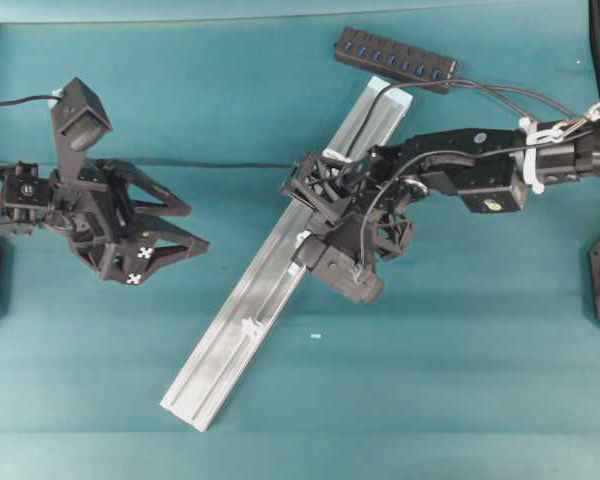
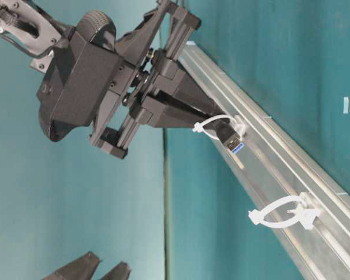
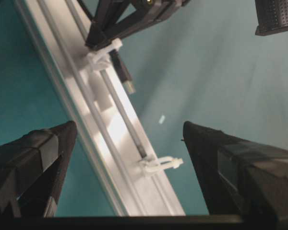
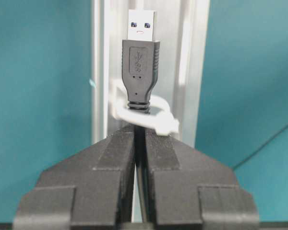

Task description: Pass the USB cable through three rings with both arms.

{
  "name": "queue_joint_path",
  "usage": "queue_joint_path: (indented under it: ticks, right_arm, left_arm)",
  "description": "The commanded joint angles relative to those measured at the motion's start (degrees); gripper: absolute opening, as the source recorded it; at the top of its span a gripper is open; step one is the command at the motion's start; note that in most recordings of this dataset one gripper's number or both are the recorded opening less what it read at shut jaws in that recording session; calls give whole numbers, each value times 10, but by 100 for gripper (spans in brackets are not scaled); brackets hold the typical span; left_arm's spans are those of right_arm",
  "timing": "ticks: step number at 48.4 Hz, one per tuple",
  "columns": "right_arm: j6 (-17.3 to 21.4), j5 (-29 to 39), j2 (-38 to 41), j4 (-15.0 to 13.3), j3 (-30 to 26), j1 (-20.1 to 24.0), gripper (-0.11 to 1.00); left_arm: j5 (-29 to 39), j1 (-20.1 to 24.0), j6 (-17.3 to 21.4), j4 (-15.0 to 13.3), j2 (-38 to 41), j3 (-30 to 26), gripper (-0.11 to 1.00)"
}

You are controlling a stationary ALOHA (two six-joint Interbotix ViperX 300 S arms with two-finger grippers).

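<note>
Over on the left, the black left gripper (image 1: 185, 228) with white cross marks hangs above the teal table (image 1: 430, 380), jaws spread wide and empty, well apart from the long silvery aluminium rail (image 1: 230, 340). At the rail's middle, the black right gripper (image 4: 139, 143) is pinched tight on the thin black USB cable (image 4: 140, 72), whose plug pokes through the middle white plastic ring (image 2: 219, 125). The plug's long axis runs along the rail towards the last white ring (image 2: 283, 214), nearer the left gripper, which looks best placed to take it.
</note>
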Motion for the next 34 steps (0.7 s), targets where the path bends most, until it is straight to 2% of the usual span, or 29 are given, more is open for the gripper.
queue_joint_path:
  ticks: [1,9,25,34]
  right_arm:
    - [13,-4,1,2,-7,2,6]
    - [26,-3,0,2,-12,0,6]
    - [34,-1,-3,2,-12,-2,6]
    - [34,-1,-4,2,-12,-2,6]
  left_arm:
    - [-18,-10,1,2,12,-8,96]
    - [-49,-26,-11,2,64,-18,96]
    - [-147,-22,-15,2,208,-62,96]
    - [-163,-18,-16,2,279,-104,96]
